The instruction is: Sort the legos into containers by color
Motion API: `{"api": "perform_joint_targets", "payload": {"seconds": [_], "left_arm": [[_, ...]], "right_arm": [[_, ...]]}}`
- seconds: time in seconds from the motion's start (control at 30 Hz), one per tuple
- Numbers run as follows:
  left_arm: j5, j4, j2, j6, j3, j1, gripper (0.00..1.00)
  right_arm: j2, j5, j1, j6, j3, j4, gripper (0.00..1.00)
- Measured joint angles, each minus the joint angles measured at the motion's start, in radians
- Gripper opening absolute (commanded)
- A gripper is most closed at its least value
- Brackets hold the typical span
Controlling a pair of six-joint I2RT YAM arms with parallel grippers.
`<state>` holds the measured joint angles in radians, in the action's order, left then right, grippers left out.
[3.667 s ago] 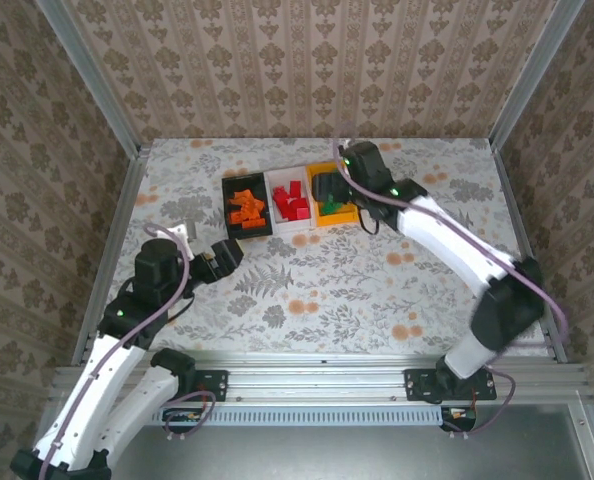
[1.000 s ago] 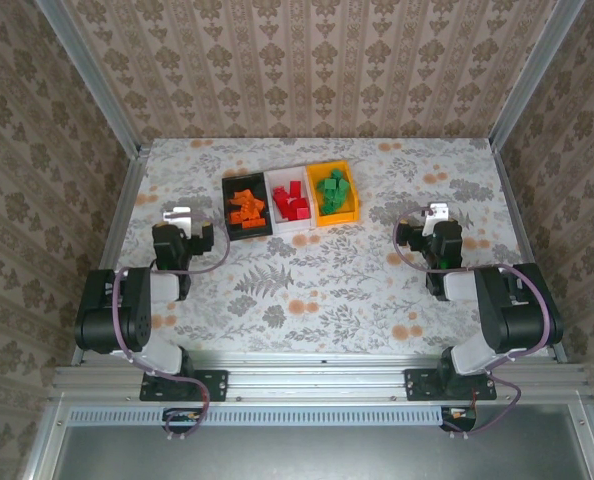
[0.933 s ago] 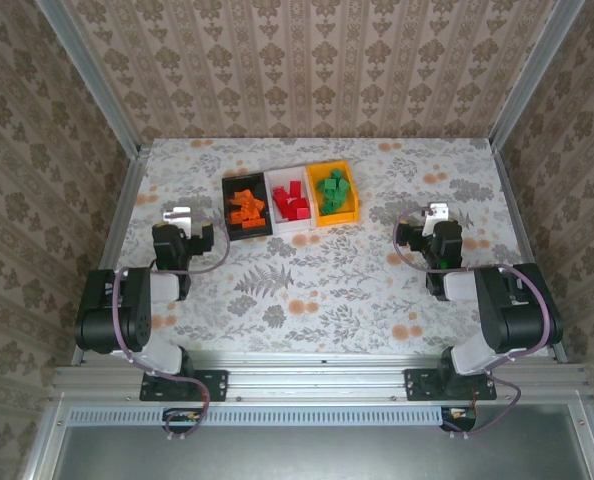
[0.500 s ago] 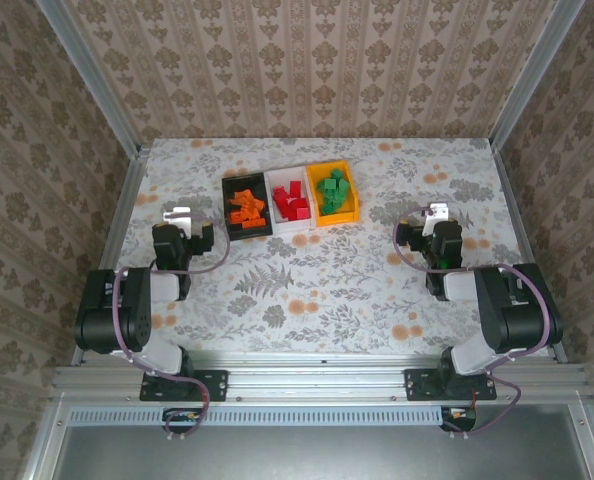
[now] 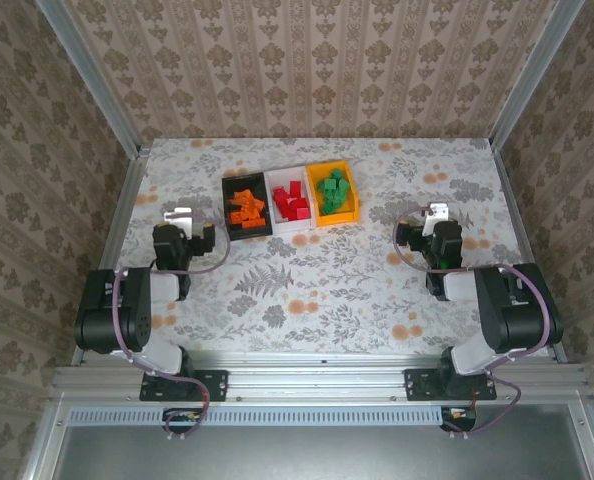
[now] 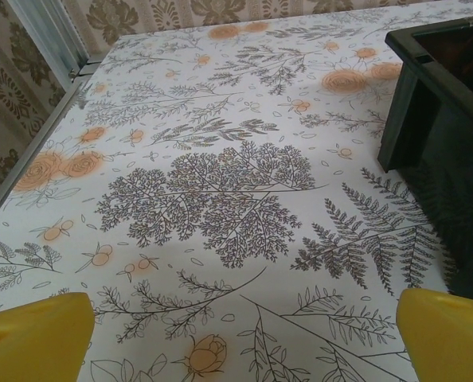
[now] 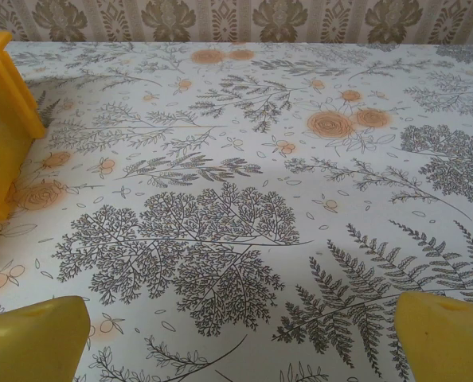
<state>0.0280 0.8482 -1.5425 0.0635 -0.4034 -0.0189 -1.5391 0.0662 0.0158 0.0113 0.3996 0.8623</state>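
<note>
Three containers stand in a row at the table's far middle. The black bin [image 5: 226, 208] holds orange legos [image 5: 245, 208], the white bin [image 5: 270, 202] red legos [image 5: 291, 202], and the orange-yellow bin [image 5: 353, 196] green legos [image 5: 331, 190]. My left gripper [image 5: 185, 228] rests folded back at the left, open, its yellow fingertips [image 6: 29, 338] wide apart over bare cloth, with the black bin's wall [image 6: 428, 119] to its right. My right gripper [image 5: 429, 232] rests at the right, open and empty [image 7: 240, 346], with the orange-yellow bin's corner [image 7: 1, 127] at its left.
A flower-patterned cloth [image 5: 307, 280] covers the table. Metal frame posts [image 5: 112, 110] and patterned walls close in the left, right and back sides. A metal rail [image 5: 317, 380] with both arm bases runs along the near edge.
Nothing has moved in the last second. Earlier the right arm reached over the orange-yellow bin and the left arm was stretched out; both have since folded back.
</note>
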Motion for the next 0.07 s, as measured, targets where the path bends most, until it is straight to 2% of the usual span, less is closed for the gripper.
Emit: {"api": "perform_joint_targets", "payload": {"seconds": [0.07], "left_arm": [[0.000, 0.000, 0.000, 0.000, 0.000, 0.000, 1.00]], "right_arm": [[0.000, 0.000, 0.000, 0.000, 0.000, 0.000, 1.00]]}}
